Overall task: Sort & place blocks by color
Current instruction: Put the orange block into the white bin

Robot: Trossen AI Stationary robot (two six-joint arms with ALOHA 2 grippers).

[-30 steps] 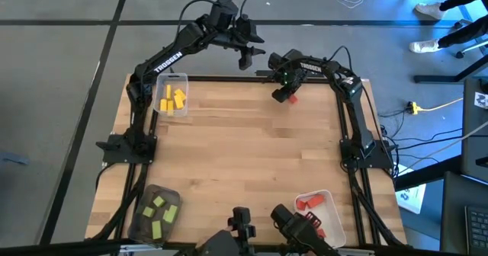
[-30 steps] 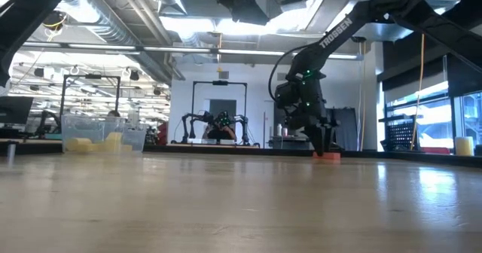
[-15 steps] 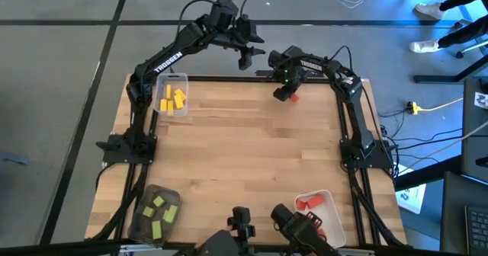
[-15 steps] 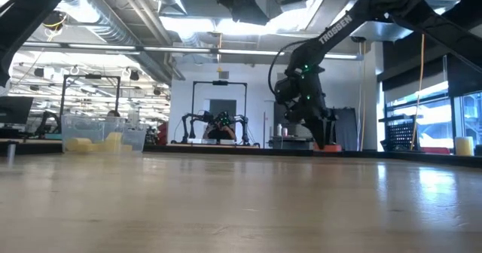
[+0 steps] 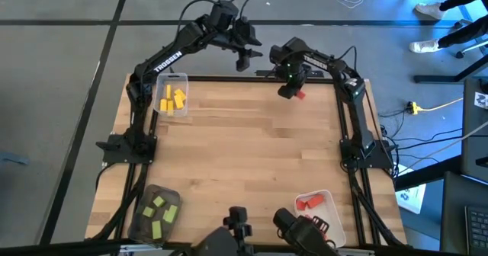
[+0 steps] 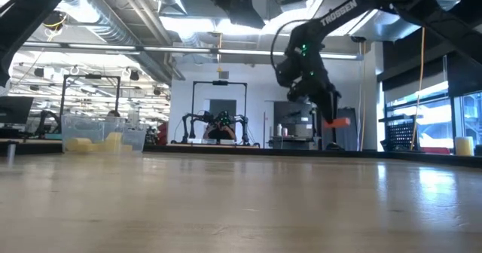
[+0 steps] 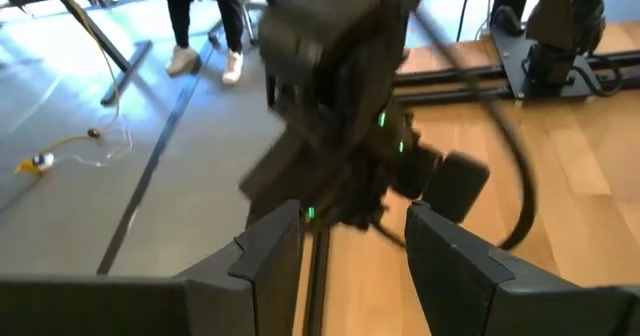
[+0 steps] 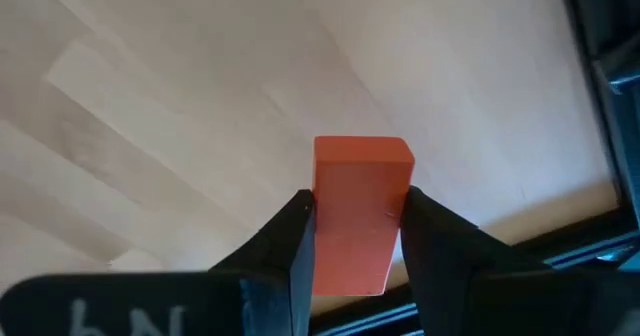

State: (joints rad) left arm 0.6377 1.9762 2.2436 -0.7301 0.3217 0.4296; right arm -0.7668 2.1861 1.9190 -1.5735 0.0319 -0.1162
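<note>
A red block (image 8: 360, 211) sits between the fingers of my right gripper (image 5: 293, 93), which hangs above the table's far edge, right of centre; the low view shows the red block (image 6: 338, 121) off the wood. My left gripper (image 5: 244, 58) waits open beyond the far edge, its fingers (image 7: 345, 251) apart with nothing between them. Yellow blocks (image 5: 171, 100) lie in a clear tray (image 5: 183, 79) at far left, green blocks (image 5: 159, 212) in a dark tray (image 5: 145, 229) at near left, red blocks (image 5: 309, 203) in a white tray (image 5: 333, 214) at near right. My right gripper pinches the red block by its two long side faces (image 8: 320, 231), one finger on each. The fingers come from above, slanting down. The block's free end (image 8: 362, 151) sticks out past the fingertips, and the block is lifted clear of the table.
The middle of the wooden table (image 5: 244, 157) is bare between the three trays. Both arm bases stand at the table's left and right edges. A black rail runs along the far edge. A person's feet (image 5: 427, 27) show on the floor beyond.
My right gripper has risen from the table near the far edge, carrying the red block up with it; a second ago the block rested on the wood, now it hangs clear. The gripper has also tipped and shifted slightly toward the far edge.
</note>
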